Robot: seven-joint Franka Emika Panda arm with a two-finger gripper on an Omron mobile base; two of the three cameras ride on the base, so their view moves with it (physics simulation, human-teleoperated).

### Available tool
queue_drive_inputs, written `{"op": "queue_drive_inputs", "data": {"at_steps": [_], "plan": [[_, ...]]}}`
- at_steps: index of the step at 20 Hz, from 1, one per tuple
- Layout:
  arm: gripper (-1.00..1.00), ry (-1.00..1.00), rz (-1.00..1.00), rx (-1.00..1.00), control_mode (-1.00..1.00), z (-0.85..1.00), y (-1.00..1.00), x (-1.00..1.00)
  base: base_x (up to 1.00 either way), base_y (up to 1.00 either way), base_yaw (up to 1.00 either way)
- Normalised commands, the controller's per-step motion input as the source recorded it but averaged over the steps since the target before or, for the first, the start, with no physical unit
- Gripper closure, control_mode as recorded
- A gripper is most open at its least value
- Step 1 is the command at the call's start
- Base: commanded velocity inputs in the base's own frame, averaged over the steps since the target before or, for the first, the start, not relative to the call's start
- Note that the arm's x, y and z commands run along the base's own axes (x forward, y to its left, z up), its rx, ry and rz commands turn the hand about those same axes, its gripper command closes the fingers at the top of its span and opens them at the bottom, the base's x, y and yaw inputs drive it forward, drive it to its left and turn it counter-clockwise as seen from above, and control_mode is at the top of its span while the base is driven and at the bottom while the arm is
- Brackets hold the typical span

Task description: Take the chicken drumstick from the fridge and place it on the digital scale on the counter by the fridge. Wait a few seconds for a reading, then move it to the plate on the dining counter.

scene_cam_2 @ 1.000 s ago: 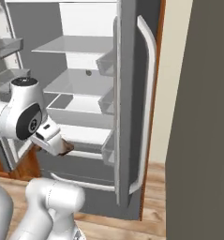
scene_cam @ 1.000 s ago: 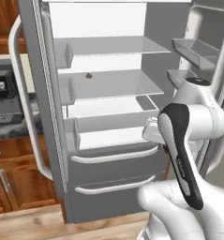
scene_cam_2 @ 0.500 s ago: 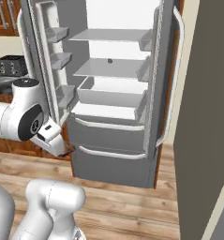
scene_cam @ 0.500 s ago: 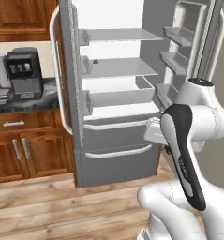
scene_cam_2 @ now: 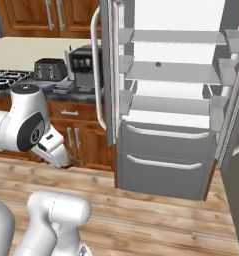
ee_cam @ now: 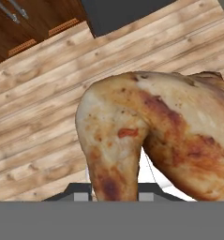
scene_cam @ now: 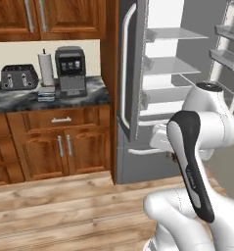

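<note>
Looking from the left base view: tall grey steel fridge (scene_cam: 133, 98) stands with doors open, its white inside shelves bare as far as seen.
Table there: dark marbled table (scene_cam: 50, 95) beside the fridge carries a black slotted toaster (scene_cam: 19, 77), a white paper-towel roll (scene_cam: 46, 69) and a black coffee machine (scene_cam: 71, 71).
Arm there: white arm bent at the elbow in front of the fridge, forearm pointing down.
Right base view, fridge: a small dark lump (scene_cam_2: 158, 64) lies on a middle glass shelf; lower drawers shut.
Right base view, arm: the wrist slants down toward the wooden cabinets (scene_cam_2: 86, 145), low over the plank floor (scene_cam_2: 156, 215).
Hand view, grip: the hand (ee_cam: 114, 193) is pinched on the golden-brown lumpy chicken drumstick (ee_cam: 160, 140), which hangs above the floor.
Hand view, surroundings: cabinet doors and the fridge base lie beyond.
</note>
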Motion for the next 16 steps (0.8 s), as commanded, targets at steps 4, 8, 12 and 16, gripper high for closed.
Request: {"op": "queue_drive_inputs", "data": {"at_steps": [4,8,12,16], "plan": [[1.00,0.00,0.00,0.00,1.00,0.00,0.00,0.00,0.27,1.00,0.03],[1.00,0.00,0.00,0.00,1.00,0.00,0.00,0.00,0.55,1.00,0.02],[1.00,0.00,0.00,0.00,1.00,0.00,0.00,0.00,0.86,0.88,0.00],[1.00,0.00,0.00,0.00,1.00,0.00,0.00,0.00,0.92,0.58,0.00]]}}
